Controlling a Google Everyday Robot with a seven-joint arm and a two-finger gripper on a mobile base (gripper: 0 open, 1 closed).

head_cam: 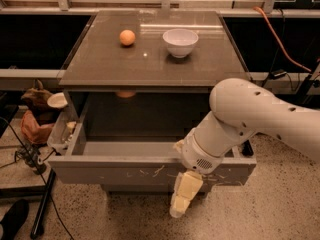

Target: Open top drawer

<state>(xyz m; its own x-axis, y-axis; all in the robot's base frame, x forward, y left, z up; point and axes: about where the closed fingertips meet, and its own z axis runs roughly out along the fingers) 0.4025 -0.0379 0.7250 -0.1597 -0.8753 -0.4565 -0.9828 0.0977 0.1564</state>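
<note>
Hanging tool (pixel 182 200) fronting top drawer (pixel 120 171), bowl (pixel 180 42) above

Scene dim, warm cast. Light from above and rear: pale glare streak on glossy grey-brown tabletop (pixel 110 69), behind white ceramic bowl (pixel 180 41). Cavity of scratched grey-brown top drawer (pixel 125 170) in deep shadow. My gripper (pixel 179 206), hanging before drawer front, evenly lit.

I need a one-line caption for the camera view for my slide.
The top drawer stands open, gripper hanging before its scratched front; orange and white bowl on the tabletop.
</note>
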